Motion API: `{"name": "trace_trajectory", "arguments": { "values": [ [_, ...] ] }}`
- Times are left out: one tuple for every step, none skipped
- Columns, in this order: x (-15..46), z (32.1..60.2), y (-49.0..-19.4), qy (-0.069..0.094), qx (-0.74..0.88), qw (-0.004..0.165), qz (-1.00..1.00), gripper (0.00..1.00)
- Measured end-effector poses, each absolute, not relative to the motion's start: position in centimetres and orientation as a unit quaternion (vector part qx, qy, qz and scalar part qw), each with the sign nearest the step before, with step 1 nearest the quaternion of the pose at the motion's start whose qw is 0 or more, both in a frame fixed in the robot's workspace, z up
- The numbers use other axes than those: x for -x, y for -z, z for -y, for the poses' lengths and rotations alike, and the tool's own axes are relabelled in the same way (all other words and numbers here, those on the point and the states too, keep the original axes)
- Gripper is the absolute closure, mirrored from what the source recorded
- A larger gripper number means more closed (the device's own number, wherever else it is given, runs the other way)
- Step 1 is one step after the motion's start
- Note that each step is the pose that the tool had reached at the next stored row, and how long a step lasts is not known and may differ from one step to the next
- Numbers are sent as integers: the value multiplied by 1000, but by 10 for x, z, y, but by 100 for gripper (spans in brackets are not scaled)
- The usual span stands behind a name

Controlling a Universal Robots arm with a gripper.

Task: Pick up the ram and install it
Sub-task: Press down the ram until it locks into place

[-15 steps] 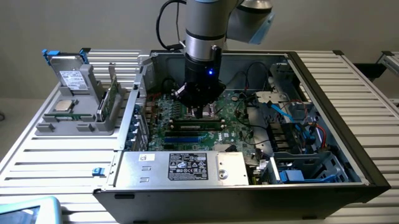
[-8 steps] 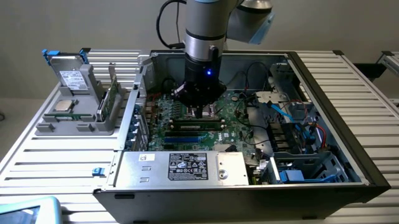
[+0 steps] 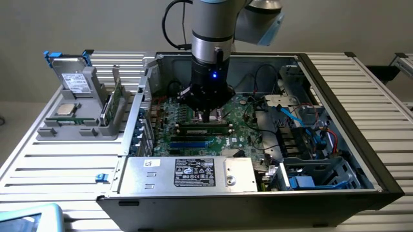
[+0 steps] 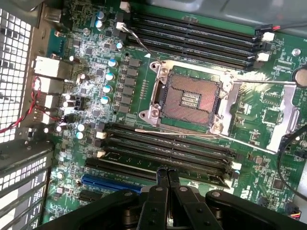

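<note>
1. The gripper (image 3: 208, 115) hangs low inside the open computer case (image 3: 348, 159), its fingers (image 4: 167, 184) pressed together with nothing between them.
2. In the wrist view the closed fingertips sit right over the ram (image 4: 163, 162), a green stick lying along one of the black slots (image 4: 192, 33) on the motherboard (image 4: 96, 86). Whether they touch it I cannot tell.
3. In the exterior view the same ram (image 3: 204, 128) lies just below the gripper, across the middle of the board.
4. Beside the ram, the empty processor socket (image 4: 189, 98) stands with its metal frame open.
5. A blue slot (image 4: 108, 182) lies on the ram's other side, near the fingers.
6. At the near edge of the case sits the silver power supply (image 3: 187, 173) with a black label; its writing is too small to read.
7. On the exterior view's left, outside the case, a grey holder (image 3: 77, 125) carries a grey drive with blue tabs (image 3: 71, 72), a small square silver chip (image 3: 66, 108) and another green stick (image 3: 114, 104) standing on edge.
</note>
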State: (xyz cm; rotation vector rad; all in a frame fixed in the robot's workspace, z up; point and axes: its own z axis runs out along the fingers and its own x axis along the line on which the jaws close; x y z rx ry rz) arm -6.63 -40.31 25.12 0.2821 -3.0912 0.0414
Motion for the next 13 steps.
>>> {"name": "trace_trajectory", "arguments": {
  "values": [
    [66, 403, -251, -16, -87, 17, 996, 89],
    [66, 403, -251, -20, -84, 15, 996, 89],
    [66, 403, -251, -23, -80, 13, 996, 89],
    [66, 403, -251, -27, -77, 10, 997, 89],
    [66, 403, -251, -30, -73, 9, 997, 89],
    [66, 403, -251, -32, -68, 8, 997, 89],
    [66, 403, -251, -32, -63, 7, 997, 89],
    [66, 403, -251, -32, -56, 7, 998, 89],
    [66, 403, -251, -32, -49, 7, 998, 89],
    [66, 403, -251, -32, -42, 8, 999, 89],
    [66, 403, -251, -32, -34, 8, 999, 89],
    [66, 403, -251, -32, -27, 8, 999, 89],
    [66, 403, -251, -32, -19, 8, 999, 89]
  ]
}}
